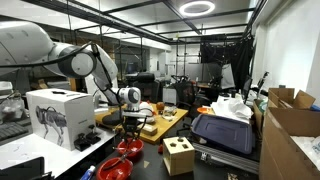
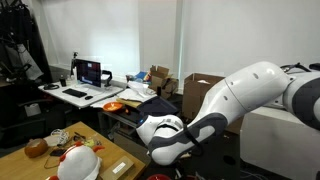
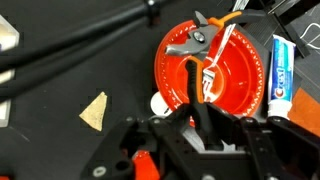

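On dark lab surface (image 3: 45, 150), red plate (image 3: 245, 85)

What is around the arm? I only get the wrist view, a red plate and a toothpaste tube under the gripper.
Observer: A white box printed with a robot dog stands beside the arm.
Operator: Anything lower down?
Observer: A wooden box with dark holes sits low, off to the side of the gripper.
Operator: And farther away?
Observer: A desktop monitor glows on a white desk by the wall.
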Tool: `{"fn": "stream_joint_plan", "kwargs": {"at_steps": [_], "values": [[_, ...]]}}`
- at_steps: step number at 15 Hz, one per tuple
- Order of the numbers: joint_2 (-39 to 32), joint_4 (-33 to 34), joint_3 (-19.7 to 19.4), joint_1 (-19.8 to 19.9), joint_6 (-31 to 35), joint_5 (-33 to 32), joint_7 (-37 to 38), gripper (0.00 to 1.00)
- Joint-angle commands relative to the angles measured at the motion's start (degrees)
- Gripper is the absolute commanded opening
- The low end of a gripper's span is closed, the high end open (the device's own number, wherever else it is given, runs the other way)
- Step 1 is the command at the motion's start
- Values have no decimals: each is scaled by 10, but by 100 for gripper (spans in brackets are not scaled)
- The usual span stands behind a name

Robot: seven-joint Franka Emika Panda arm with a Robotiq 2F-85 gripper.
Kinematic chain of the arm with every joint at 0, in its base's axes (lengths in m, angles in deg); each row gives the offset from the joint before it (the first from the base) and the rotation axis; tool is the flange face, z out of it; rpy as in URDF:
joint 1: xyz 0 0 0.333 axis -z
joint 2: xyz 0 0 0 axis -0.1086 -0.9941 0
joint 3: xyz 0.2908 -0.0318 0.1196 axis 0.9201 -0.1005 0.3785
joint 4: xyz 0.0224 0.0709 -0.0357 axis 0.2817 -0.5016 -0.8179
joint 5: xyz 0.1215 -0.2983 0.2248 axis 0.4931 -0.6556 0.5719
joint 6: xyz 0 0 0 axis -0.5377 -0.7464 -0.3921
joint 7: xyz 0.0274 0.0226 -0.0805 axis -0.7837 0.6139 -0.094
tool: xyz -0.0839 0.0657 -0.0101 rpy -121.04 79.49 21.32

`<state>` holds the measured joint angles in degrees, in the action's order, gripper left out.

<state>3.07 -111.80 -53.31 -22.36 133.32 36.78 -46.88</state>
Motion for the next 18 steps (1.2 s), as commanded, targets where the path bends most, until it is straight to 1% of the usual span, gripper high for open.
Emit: {"fn": "stream_joint_plan", "kwargs": {"at_steps": [1, 7, 11, 13, 18], "values": [[-14, 30, 15, 16, -30, 24, -36, 6], [-49, 62, 16, 31, -58, 57, -73, 6], [-80, 93, 17, 36, -107, 79, -80, 6], [-92, 104, 18, 32, -123, 86, -73, 6], [-111, 113, 16, 13, -123, 85, -58, 6]]}}
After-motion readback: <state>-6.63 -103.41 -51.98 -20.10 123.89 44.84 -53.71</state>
